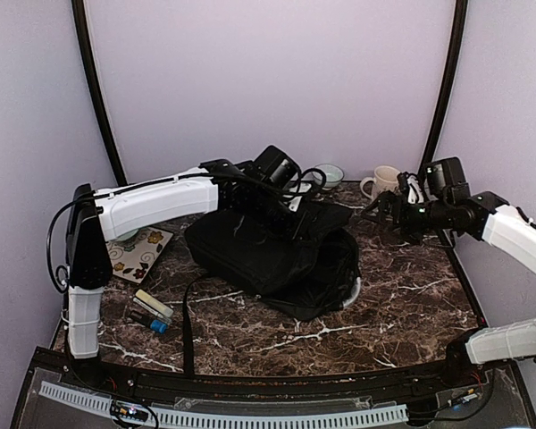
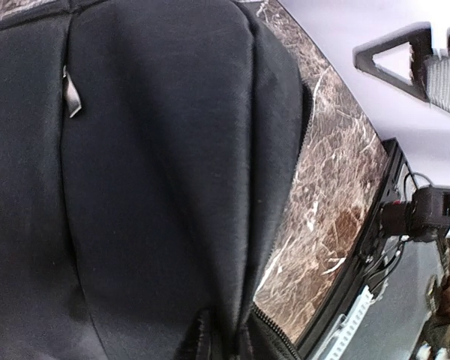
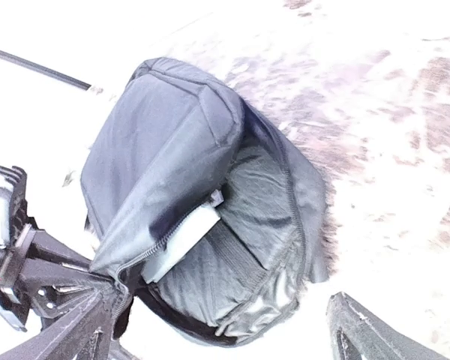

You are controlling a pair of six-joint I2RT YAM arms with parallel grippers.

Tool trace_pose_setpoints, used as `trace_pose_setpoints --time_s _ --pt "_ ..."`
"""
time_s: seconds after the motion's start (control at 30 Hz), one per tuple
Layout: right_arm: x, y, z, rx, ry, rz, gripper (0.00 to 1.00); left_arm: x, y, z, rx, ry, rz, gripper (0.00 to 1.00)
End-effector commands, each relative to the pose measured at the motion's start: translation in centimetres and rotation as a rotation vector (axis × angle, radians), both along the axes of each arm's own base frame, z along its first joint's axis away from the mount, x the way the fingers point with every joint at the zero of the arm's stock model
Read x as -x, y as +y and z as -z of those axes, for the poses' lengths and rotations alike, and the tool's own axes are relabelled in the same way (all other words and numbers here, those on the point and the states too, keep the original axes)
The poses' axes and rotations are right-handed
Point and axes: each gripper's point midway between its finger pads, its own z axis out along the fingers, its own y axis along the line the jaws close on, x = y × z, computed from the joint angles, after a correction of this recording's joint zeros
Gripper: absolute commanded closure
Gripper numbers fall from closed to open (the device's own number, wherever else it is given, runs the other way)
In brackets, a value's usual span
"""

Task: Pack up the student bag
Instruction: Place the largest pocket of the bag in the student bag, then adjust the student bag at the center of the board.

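Surface: dark brown marbled surface point(image 1: 402, 304) with white veins; lilac walls stood on three sides.
Bag: the black bag point(image 1: 268, 259) lay slumped in the middle of the surface, its mouth unzipped and gaping toward the right side.
Bag interior: grey lining showed in the right wrist view. A pale flat piece sat just inside the mouth; what it was could not be told.
Strap: one long black strap point(image 1: 187, 331) trailed from the bag's left end to the near edge.
Zip pull: a silvery zip pull point(image 2: 71, 94) hung on a seam of the bag's outer panel, seen close in the left wrist view.
Left arm: it reached from the left across to the far end of the bag.
Left pincer: the left pincer point(image 1: 284, 214) was down at the bag's far upper edge, against the fabric. Its fingers were lost in the black cloth, nearly together; it could not be told whether they were clamped on the bag.
Right pincer: the right pincer point(image 3: 223, 304) stood with fingers wide apart, gripping nothing. It was off the bag's right side and faced the mouth.
Mug: a cream mug point(image 1: 383, 183) stood upright at the far right, just beyond the right pincer.
Bowl: a small pale bowl point(image 1: 327, 176) sat at the far edge behind the bag, left of the mug.
Card: a patterned card point(image 1: 140, 252) lay flat left of the bag, partly under the left arm.
Small items: a pale stick point(image 1: 152, 304) and a blue item point(image 1: 157, 325) lay side by side at the front left.
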Motion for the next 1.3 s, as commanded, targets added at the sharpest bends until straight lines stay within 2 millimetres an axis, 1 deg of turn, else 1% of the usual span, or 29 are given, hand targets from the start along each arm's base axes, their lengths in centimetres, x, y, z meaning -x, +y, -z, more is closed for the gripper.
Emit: trace_pose_setpoints --time_s 0.0,0.03,0.1,0.23,0.3,0.37,0.47,0.5,0.53,0.57,0.63,0.7,0.73,0.8,0.9,0.93,0.97,1.03,1.1,1.23,1.27 --pt "0.1 -2.1 0.0 0.01 -0.057 0.134 0.0 -1.4 -0.1 -2.4 0.041 -0.038 -0.031 0.81" --pt "0.2 -2.6 0.0 0.008 -0.064 0.162 0.0 -1.4 0.0 -2.4 0.036 -0.037 -0.037 0.77" --pt "0.3 -2.8 0.0 -0.015 -0.081 0.189 0.0 -1.3 0.1 -2.7 0.033 -0.035 -0.04 0.68" --pt "0.4 -2.5 0.2 -0.071 -0.087 0.196 0.0 -1.5 0.5 -5.6 0.038 -0.077 -0.04 0.5" --pt "0.4 -2.1 0.3 -0.086 -0.076 0.189 0.0 -1.7 1.3 -7.1 0.022 -0.118 -0.048 0.43" --pt "0.4 -1.9 0.5 -0.093 -0.07 0.181 0.0 -1.6 2.7 -8.4 -0.003 -0.158 -0.065 0.37" --pt "0.2 -2.2 0.3 -0.071 -0.082 0.184 0.0 -1.1 5.9 -9.9 -0.064 -0.207 -0.114 0.31" --pt "0.0 -2.4 0.1 -0.057 -0.086 0.195 0.0 -0.6 7.1 -10.0 -0.084 -0.212 -0.126 0.3" --pt "-0.2 -2.8 -0.1 -0.036 -0.098 0.208 0.0 0.2 8.4 -11.1 -0.079 -0.221 -0.135 0.29" --pt "-0.2 -3.0 -0.6 -0.028 -0.108 0.214 0.0 0.8 9.1 -10.4 -0.099 -0.203 -0.133 0.29" --pt "-0.3 -3.4 -1.3 0.0 -0.13 0.22 0.0 3.0 11.3 -9.2 -0.122 -0.168 -0.13 0.28" --pt "-0.3 -4.0 -1.7 0.036 -0.14 0.231 0.0 4.9 12.8 -7.2 -0.098 -0.139 -0.136 0.28" --pt "-0.3 -4.2 -1.9 0.05 -0.144 0.234 0.0 6.1 13.7 -6.8 -0.061 -0.127 -0.139 0.28" --pt "-0.2 -4.4 -2.0 0.067 -0.152 0.233 0.0 7.7 14.6 -4.8 -0.016 -0.076 -0.151 0.28" --pt "-0.1 -4.2 -1.4 0.067 -0.145 0.22 0.0 9.0 15.3 -1.5 -0.002 -0.038 -0.167 0.31" --pt "-0.2 -4.0 -0.9 0.066 -0.127 0.211 0.0 9.6 15.4 0.0 -0.019 -0.024 -0.159 0.32" --pt "-0.1 -3.8 -0.3 0.067 -0.105 0.199 0.0 9.8 15.3 1.0 -0.031 -0.018 -0.156 0.33" --pt "0.0 -3.4 0.8 0.076 -0.059 0.176 0.0 10.8 14.4 2.9 -0.06 -0.003 -0.116 0.34" --pt "-0.2 -2.7 1.1 0.08 -0.036 0.14 0.0 11.4 13.2 4.5 -0.097 0.0 -0.076 0.35" --pt "-1.4 -2.1 1.3 0.106 -0.025 0.106 0.0 11.2 10.9 7.6 -0.166 0.028 -0.036 0.38" --pt "-1.7 -2.0 1.4 0.114 -0.022 0.103 0.0 10.9 10.4 8.0 -0.169 0.026 -0.027 0.38"
